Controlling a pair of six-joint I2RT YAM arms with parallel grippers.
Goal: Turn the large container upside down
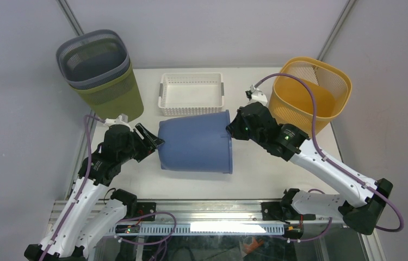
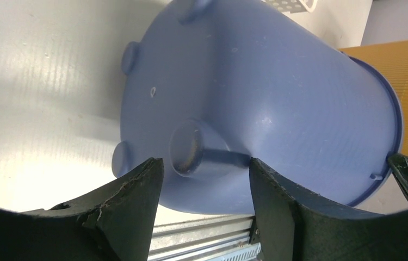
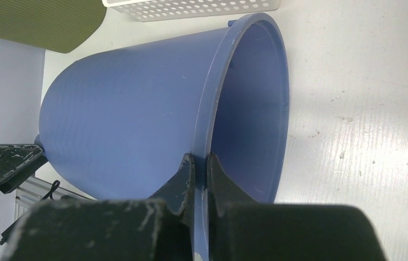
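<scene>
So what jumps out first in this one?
A big blue bucket lies on its side mid-table, mouth toward the right. The right fingers pinch its rim, while the left fingers stand open at its footed base. A yellow basket sits back right.

A white table (image 1: 278, 168) is seen carrying several things. Between the left claw (image 1: 150, 142) and the right claw (image 1: 229, 129), the large blue container (image 1: 196, 148) is laid on its side, base toward the left claw and open mouth toward the right claw. Just beyond it, a white perforated tray (image 1: 192, 93) is set flat. Beyond the right claw, a yellow mesh basket (image 1: 313, 89) is stood. Beyond the left claw, a green basket (image 1: 112, 98) is stood with a grey basket (image 1: 93, 57) nested in it.
</scene>
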